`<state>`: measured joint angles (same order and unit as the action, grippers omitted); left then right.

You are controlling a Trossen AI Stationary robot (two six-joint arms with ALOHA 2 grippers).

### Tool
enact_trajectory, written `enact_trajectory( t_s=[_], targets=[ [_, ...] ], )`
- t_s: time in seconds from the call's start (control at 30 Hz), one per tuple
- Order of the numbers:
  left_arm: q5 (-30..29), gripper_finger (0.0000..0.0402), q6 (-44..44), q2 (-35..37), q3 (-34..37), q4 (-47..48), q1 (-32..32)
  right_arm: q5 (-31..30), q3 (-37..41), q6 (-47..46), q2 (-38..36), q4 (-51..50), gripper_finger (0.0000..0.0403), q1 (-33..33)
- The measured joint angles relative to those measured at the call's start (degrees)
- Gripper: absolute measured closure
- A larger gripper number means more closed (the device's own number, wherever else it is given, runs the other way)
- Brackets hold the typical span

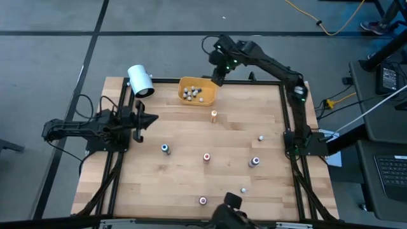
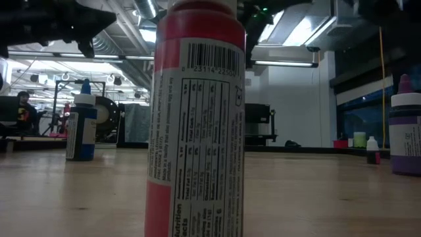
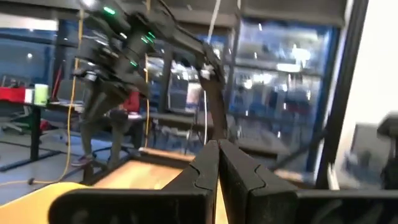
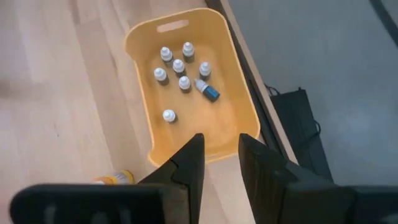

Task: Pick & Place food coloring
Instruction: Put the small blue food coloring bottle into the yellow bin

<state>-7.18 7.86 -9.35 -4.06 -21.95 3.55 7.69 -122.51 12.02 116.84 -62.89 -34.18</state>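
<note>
Wooden table [image 1: 146,184] on a grey floor, dark rails along its left and right edges.

Closest to the near edge: a red-capped bottle [image 1: 203,200], upright, filling the low view [image 2: 197,118] with its barcode and label. Just beyond it, toward the right edge: a small white-capped bottle [image 1: 243,190].

Across the middle, well apart from one another:
- blue-capped bottle [image 1: 165,149] [image 2: 82,125] on the left side
- second red-capped bottle [image 1: 206,157] near the centre
- purple-capped bottle [image 1: 254,161] [image 2: 406,131] toward the right edge
- another white-capped bottle [image 1: 261,138] a little farther back

Level with these, at the left edge: left gripper [image 1: 149,119] [image 3: 217,165], pointing in toward the middle of the table, fingers pressed flat together, gripping nothing.

Farther back, apart from the rest: an orange bottle [image 1: 214,115] [image 4: 115,178], standing upright near the bin.

At the far edge, about mid-width: yellow-orange bin [image 1: 206,97] [image 4: 140,93]. Inside, seven white-capped bottles [image 4: 178,65] standing in a loose cluster and one blue bottle [image 4: 208,91] lying among them.

Above the bin's far right corner: right gripper [image 1: 216,79] [image 4: 219,163], looking down into the bin, fingers set a little apart, nothing between them.

At the far left corner: a white cylinder [image 1: 140,81], tipped on its side.
</note>
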Motion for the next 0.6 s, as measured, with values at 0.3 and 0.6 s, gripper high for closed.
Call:
enact_trajectory(
  t_s=[0.3,0.6],
  targets=[
    [-23.2,0.0395,22.1,-0.3,-0.5,-4.0,0.0,4.1,43.8,-1.3,-28.3,30.4,0.0302,-0.5],
    [-29.9,0.0395,21.8,-5.7,-4.2,-0.2,0.9,4.0,63.4,-1.3,-46.3,39.7,0.0302,-1.1]
  ],
)
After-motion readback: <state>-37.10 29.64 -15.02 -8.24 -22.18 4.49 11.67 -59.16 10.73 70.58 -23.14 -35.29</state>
